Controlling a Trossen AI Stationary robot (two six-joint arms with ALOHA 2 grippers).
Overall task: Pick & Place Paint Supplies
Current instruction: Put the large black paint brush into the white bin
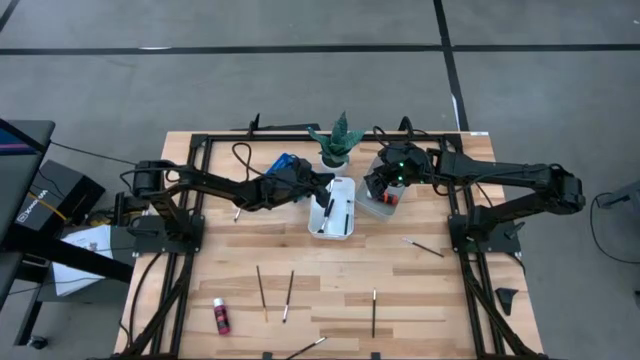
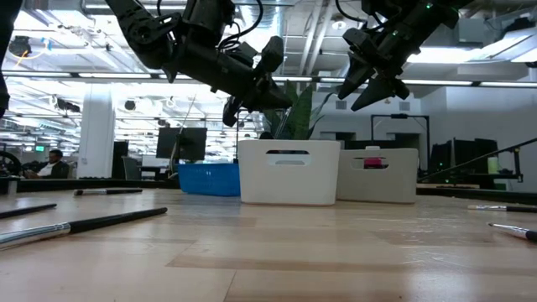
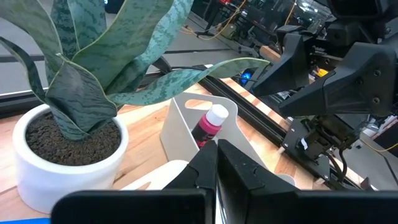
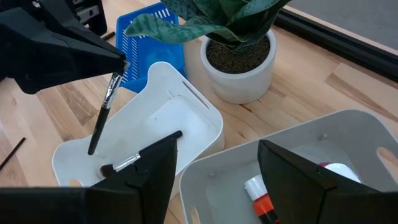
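My left gripper (image 1: 325, 190) hovers over the white tray (image 1: 340, 232), shut on a thin dark paintbrush (image 4: 102, 118) that hangs down into it. A second brush (image 4: 140, 157) lies on the white tray's floor. My right gripper (image 4: 217, 180) stands open above the grey tray (image 4: 348, 124) with nothing between its fingers. In that tray are red bottles with white caps (image 4: 260, 194). Several more brushes (image 1: 262, 292) and a red bottle (image 1: 221, 316) lie flat on the near part of the table. My left gripper pinches the paintbrush's upper end, by the silver ferrule (image 4: 116, 79), between its two fingertips. The fingers come almost level from the table's left. The brush hangs slanting below them, its dark handle end (image 4: 93, 148) down inside the white tray.
A potted plant (image 1: 337, 142) stands just behind the two trays, and its leaves reach over them. A blue tray (image 1: 285, 165) sits left of the plant. One brush (image 1: 423, 247) lies right of the trays. A black frame (image 1: 200, 150) borders the table.
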